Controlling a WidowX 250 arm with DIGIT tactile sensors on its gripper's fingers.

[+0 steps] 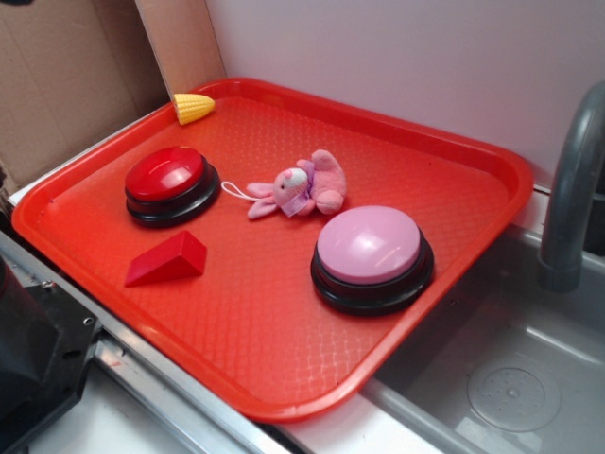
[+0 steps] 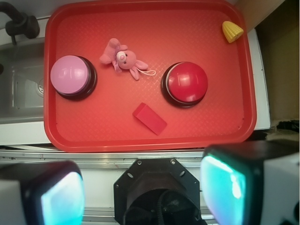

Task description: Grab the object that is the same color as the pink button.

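step: pre-reach | fingers spread wide, empty, above worktop edge | pink bunny at 11 o'clock, beside pink button | next: descend onto bunny's body

1. Your exterior view is evenly and softly lit; the red tray reads saturated, with only a faint sheen along its near rim.
2. The pink button carries a broad, soft highlight on its dome, and the red button shows a smaller one (light seems to come from above).
3. Shadows are short and diffuse, hugging each object's base.
4. In your wrist view, the gripper fingers at the bottom corners are badly blurred and glow cyan.
5. The tray edges there bow slightly.
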